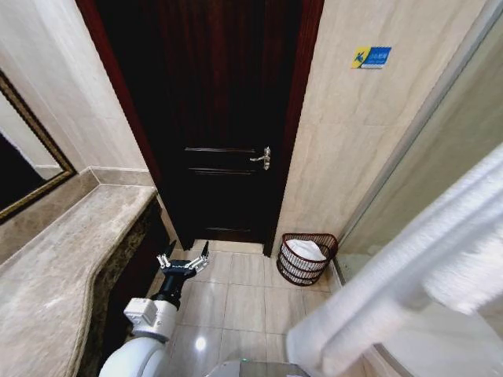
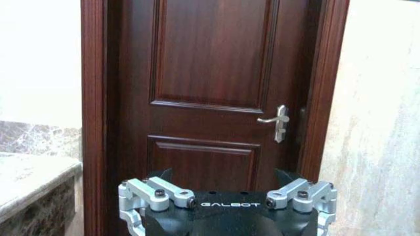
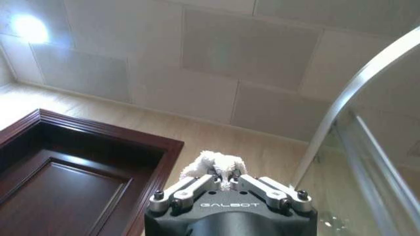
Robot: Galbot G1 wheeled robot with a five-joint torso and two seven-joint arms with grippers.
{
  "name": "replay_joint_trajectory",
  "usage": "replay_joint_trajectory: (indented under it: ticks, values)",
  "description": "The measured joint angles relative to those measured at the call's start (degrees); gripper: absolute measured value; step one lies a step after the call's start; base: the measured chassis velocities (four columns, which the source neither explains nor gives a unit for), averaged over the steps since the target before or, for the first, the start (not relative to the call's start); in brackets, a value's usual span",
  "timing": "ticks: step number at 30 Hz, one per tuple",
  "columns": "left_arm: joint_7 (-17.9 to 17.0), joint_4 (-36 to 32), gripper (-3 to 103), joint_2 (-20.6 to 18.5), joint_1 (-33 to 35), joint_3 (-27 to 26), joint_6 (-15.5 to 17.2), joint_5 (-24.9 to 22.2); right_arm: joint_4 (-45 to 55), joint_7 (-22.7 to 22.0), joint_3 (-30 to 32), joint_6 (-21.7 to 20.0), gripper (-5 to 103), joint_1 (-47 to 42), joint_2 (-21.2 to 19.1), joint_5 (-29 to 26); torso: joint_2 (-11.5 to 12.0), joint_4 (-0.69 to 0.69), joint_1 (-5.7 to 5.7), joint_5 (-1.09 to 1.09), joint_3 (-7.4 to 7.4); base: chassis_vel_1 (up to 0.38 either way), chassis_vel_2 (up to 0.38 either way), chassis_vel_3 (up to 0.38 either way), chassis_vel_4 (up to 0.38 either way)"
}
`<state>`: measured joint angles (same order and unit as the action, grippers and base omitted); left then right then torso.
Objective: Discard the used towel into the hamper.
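The used towel (image 1: 409, 275) is white and hangs close to the head camera as a long diagonal fold on the right. In the right wrist view my right gripper (image 3: 224, 180) points up at the ceiling, shut on a tuft of the towel (image 3: 210, 163). The hamper (image 1: 292, 267), a small round reddish-brown wire basket, stands on the floor in the corner right of the door, with white cloth (image 1: 308, 250) lying in it. My left gripper (image 1: 186, 250) hangs low and open before the door, left of the hamper; the left wrist view shows the same gripper (image 2: 223, 175) empty.
A dark wooden door (image 1: 220, 118) with a metal handle (image 1: 262, 159) is shut straight ahead. A marble counter (image 1: 55, 267) and framed mirror (image 1: 23, 173) line the left side. A glass shower partition (image 1: 448, 149) stands on the right. Beige floor tiles (image 1: 236, 298) lie between.
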<state>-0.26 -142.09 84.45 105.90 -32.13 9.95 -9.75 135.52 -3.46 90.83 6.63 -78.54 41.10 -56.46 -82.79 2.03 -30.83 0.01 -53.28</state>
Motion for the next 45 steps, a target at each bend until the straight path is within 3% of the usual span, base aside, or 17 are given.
replay_joint_trajectory:
  ticks: [17,31,45]
  values:
    - [0.0,0.0,100,0.0,0.0,0.0,0.0,0.0,-0.4,-1.1,0.9,0.0,2,-0.1,-0.9,-1.0,0.0,-0.01,-0.02,0.00,0.00,-0.083,0.086,0.082,-0.078]
    - [0.0,0.0,100,0.0,0.0,0.0,0.0,0.0,-5.9,-0.9,-4.5,1.6,2,7.5,-5.9,0.8,0.0,-0.01,0.01,0.00,0.00,0.000,0.000,0.000,0.000]
    - [0.0,0.0,100,0.0,0.0,0.0,0.0,0.0,-8.5,-1.4,-9.1,-1.3,2,15.1,-9.2,0.9,0.0,-0.01,0.00,-0.01,0.00,0.000,0.000,0.000,0.000]
